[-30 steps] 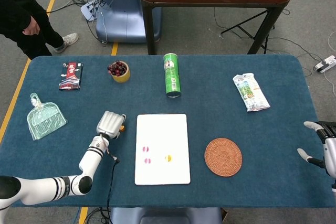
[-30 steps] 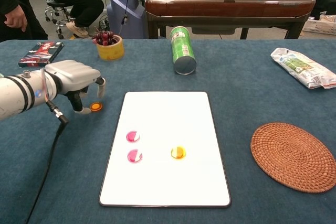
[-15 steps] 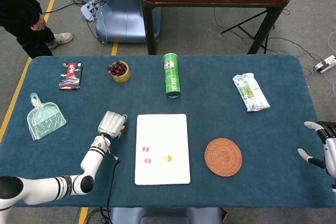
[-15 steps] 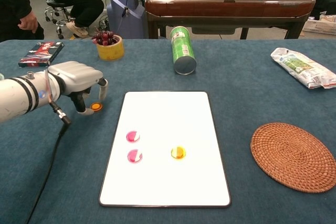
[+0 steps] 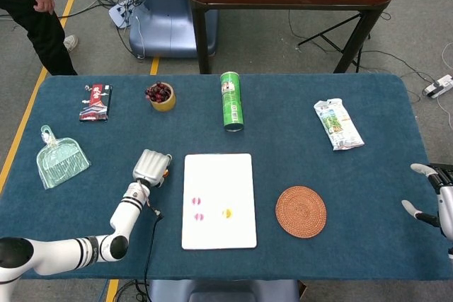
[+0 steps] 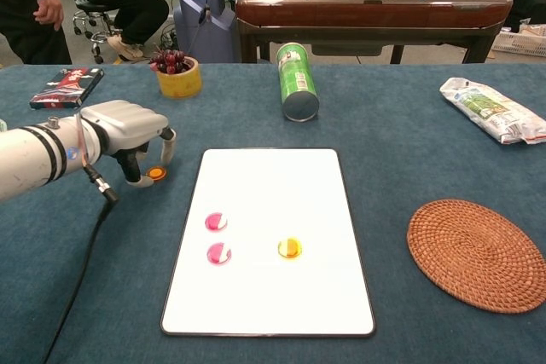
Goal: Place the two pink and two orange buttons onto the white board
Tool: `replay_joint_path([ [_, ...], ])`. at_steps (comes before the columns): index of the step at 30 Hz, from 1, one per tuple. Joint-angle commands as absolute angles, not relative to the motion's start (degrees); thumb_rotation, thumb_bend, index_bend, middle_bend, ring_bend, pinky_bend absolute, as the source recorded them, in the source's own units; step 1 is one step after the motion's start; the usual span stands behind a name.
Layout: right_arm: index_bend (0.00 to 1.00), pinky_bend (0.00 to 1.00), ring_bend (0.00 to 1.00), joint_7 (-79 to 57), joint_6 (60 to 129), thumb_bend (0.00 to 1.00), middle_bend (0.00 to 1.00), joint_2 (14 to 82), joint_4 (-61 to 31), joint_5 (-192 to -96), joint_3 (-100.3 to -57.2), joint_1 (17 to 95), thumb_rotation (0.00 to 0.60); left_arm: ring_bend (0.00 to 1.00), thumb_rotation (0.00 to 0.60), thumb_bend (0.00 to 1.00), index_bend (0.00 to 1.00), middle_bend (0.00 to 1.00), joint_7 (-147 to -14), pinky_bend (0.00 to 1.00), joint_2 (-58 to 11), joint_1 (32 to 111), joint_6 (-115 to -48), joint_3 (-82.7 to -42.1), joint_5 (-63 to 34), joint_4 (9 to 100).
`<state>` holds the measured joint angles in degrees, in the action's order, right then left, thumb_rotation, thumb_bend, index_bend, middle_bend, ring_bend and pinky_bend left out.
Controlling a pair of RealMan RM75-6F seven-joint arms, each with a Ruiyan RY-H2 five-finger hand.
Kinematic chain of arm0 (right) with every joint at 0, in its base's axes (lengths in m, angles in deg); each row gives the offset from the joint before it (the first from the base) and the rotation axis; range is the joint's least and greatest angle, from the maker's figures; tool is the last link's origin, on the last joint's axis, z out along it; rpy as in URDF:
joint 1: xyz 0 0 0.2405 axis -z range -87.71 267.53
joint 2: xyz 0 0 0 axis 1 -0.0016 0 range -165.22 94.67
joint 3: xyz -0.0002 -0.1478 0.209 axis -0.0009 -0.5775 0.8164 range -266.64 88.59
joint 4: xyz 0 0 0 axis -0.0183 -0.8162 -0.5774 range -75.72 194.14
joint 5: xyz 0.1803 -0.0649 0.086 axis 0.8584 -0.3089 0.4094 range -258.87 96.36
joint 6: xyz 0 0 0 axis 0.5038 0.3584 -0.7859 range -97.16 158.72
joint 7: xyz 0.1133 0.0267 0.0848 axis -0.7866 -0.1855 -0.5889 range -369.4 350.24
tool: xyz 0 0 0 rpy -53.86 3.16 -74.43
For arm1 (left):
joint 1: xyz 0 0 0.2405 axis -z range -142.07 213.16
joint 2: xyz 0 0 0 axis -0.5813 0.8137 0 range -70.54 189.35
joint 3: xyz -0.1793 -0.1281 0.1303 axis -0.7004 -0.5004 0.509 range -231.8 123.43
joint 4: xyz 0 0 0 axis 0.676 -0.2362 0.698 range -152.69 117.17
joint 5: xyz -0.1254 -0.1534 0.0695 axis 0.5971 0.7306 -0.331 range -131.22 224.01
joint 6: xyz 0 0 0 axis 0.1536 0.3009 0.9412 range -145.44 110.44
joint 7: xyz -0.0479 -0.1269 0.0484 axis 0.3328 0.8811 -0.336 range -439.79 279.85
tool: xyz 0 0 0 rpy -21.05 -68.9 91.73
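I counted two pink buttons [image 6: 216, 222] [image 6: 219, 253] and one orange button [image 6: 290, 248] on the white board [image 6: 269, 296]; the second orange button [image 6: 155, 173] lay on the desk [image 6: 401, 151], just left of the board. My left hand [image 6: 128, 129] arched knuckles-up over it, fingers [image 6: 166, 147] curled down around it, though I could not tell whether they gripped it. My right hand [image 5: 433, 196] waited at the desk's right edge, fingers released and apart.

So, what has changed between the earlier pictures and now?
The left robot hand shifted slightly right over the small orange button on the cloth, fingers straddling it, not lifting. The rectangular white board, its three buttons and the right robot hand stayed put.
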<state>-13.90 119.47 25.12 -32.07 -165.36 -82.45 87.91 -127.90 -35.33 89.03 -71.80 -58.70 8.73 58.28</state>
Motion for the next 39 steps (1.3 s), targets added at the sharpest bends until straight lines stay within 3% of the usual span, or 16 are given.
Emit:
replay_joint_path([
  [1, 0.29, 0.54, 0.29, -13.9, 119.4, 0.06, 0.33, 25.1, -32.1, -165.3, -82.4, 87.9, 0.600, 1.00, 0.600, 0.30, 0.50, 1.00, -128.1, 1.00, -35.4, 89.1, -71.8, -58.7, 8.9, 58.1],
  [39, 0.29, 0.54, 0.29, -14.2, 119.6, 0.06, 0.33, 25.0, -32.0, -165.3, -82.4, 88.0, 0.600, 1.00, 0.600, 0.30, 0.54, 1.00, -129.8, 1.00, -36.2, 89.2, -71.8, -58.7, 10.5, 57.2],
])
